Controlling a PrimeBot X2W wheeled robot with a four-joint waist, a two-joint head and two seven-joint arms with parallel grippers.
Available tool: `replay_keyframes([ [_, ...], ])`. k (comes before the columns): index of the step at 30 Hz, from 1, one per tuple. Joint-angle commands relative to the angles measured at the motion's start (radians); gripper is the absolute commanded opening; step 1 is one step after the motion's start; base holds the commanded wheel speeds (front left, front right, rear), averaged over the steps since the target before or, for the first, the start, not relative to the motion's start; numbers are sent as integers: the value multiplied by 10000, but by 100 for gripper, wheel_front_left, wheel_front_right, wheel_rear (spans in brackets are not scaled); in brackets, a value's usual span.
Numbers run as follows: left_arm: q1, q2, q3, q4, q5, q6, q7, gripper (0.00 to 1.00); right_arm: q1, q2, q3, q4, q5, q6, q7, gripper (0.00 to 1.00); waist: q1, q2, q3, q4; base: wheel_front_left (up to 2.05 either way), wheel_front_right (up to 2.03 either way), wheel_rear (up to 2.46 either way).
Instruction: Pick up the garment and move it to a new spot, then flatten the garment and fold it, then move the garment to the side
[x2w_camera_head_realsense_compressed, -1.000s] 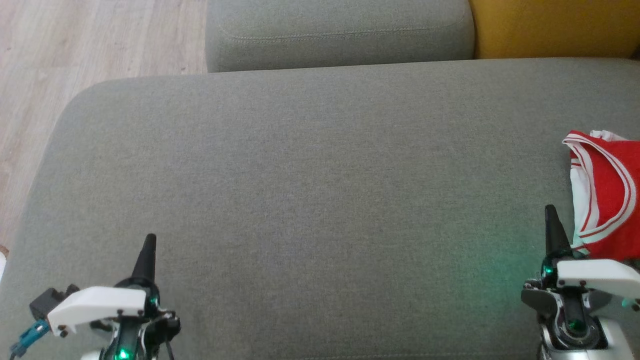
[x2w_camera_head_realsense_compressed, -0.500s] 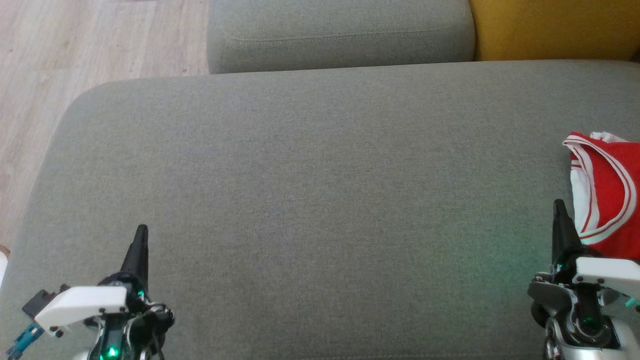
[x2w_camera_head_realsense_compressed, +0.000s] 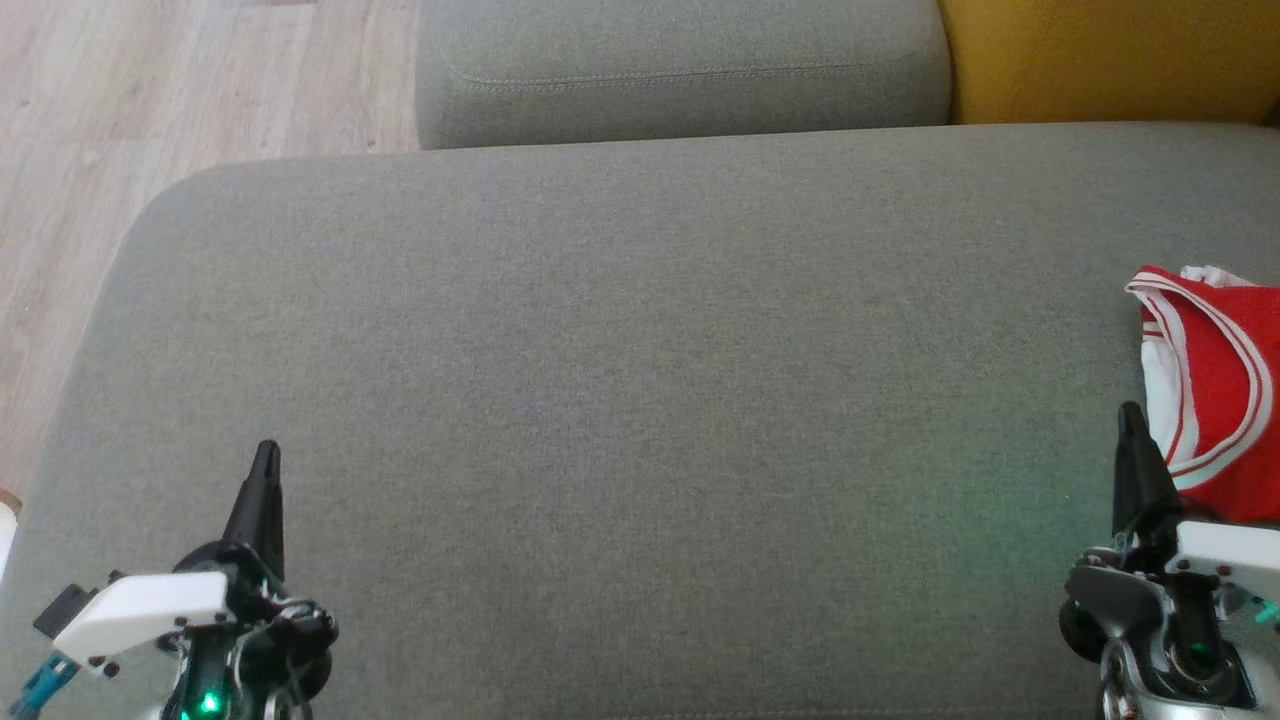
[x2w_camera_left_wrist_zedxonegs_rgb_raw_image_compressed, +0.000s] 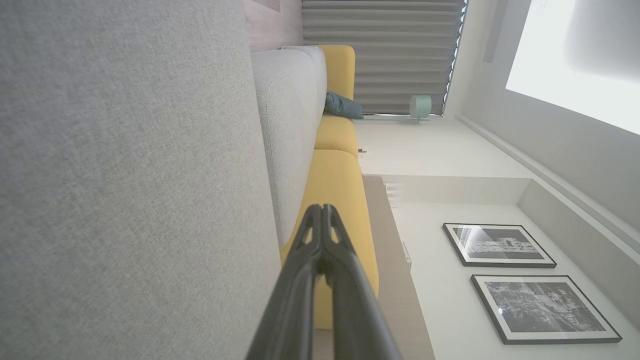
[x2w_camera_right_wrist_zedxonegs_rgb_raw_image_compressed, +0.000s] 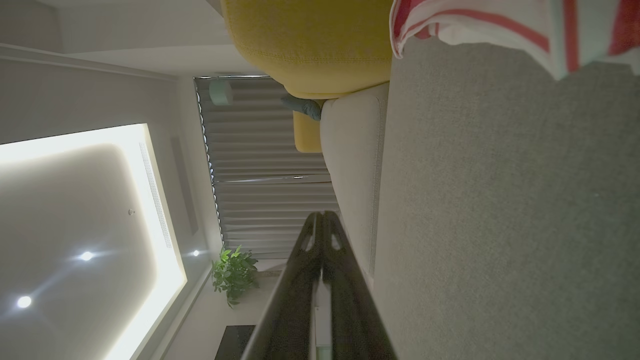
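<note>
Over one grey seat (x2w_camera_head_realsense_compressed: 640, 380) bearing one red garment (x2w_camera_head_realsense_compressed: 1225, 390), two grippers (x2w_camera_head_realsense_compressed: 265, 452) (x2w_camera_head_realsense_compressed: 1130, 412) hover, fingers (x2w_camera_left_wrist_zedxonegs_rgb_raw_image_compressed: 295, 300) pressed together.

There was 1 red-and-white fabric garment (x2w_camera_head_realsense_compressed: 1215, 380) and 2 long black-fingered grippers, the left gripper (x2w_camera_head_realsense_compressed: 266, 452) and the right gripper (x2w_camera_head_realsense_compressed: 1130, 412). Also counted were 2 grey woven sofa cushions, the seat cushion (x2w_camera_head_realsense_compressed: 620, 380) and the back cushion (x2w_camera_head_realsense_compressed: 680, 70), 2 black-framed monochrome pictures (x2w_camera_left_wrist_zedxonegs_rgb_raw_image_compressed: 498, 245), and 1 leafy green potted plant (x2w_camera_right_wrist_zedxonegs_rgb_raw_image_compressed: 232, 274).
</note>
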Motion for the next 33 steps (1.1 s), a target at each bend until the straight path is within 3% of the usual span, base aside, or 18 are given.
replay_keyframes([
  [1, -568, 98, 357, -386, -40, -71, 74, 0, -213, -45, 200, -397, 69, 67, 58, 0, 0, 0, 1, 0, 0, 0, 0],
  [33, -567, 98, 357, -387, -41, -71, 74, 0, -213, -45, 201, -397, 70, 67, 57, 0, 0, 0, 1, 0, 0, 0, 0],
])
